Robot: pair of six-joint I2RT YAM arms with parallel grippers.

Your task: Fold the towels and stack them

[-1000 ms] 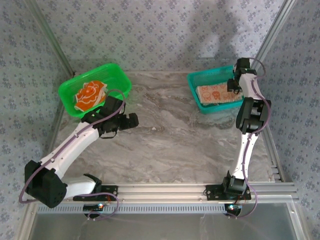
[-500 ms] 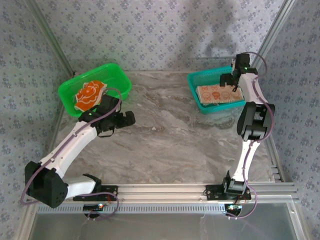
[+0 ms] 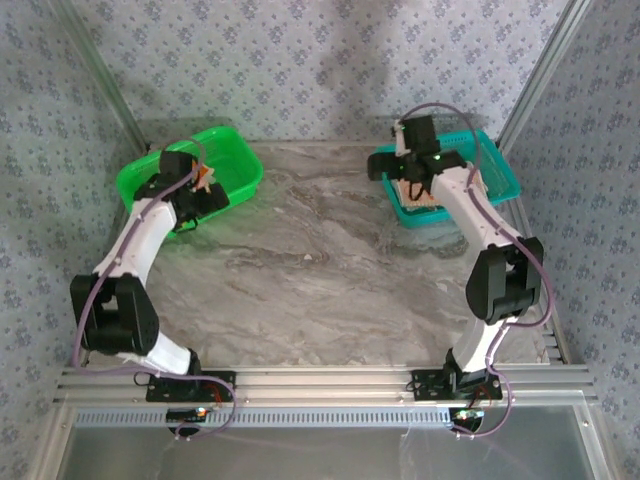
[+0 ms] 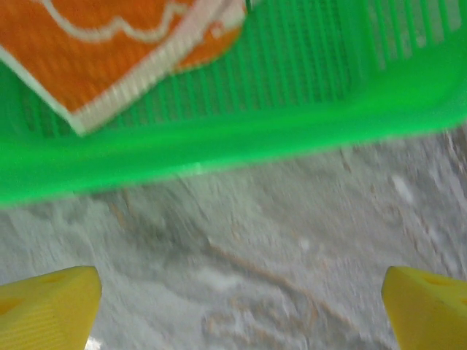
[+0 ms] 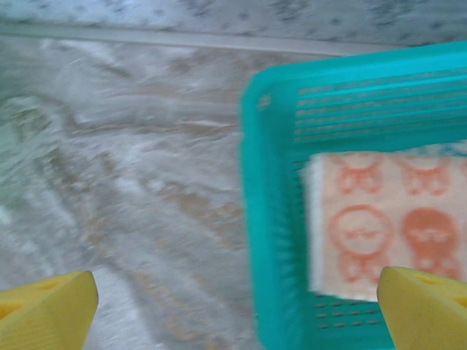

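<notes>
Left gripper [image 4: 241,310] and right gripper [image 5: 237,310] sit wide open, empty; orange cartoon-print cloth towel [image 4: 87,44] inside green slatted plastic basket [image 4: 219,153] looks soft, light, floppy, so pinch its hemmed corner.

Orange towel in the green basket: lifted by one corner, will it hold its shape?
Probably not: the orange towel looks like thin hemmed cloth, so it should drape. Another layer peeks out under its edge, so it may unfold. It seems light, though it could snag on the slatted wall of the green basket.
</notes>
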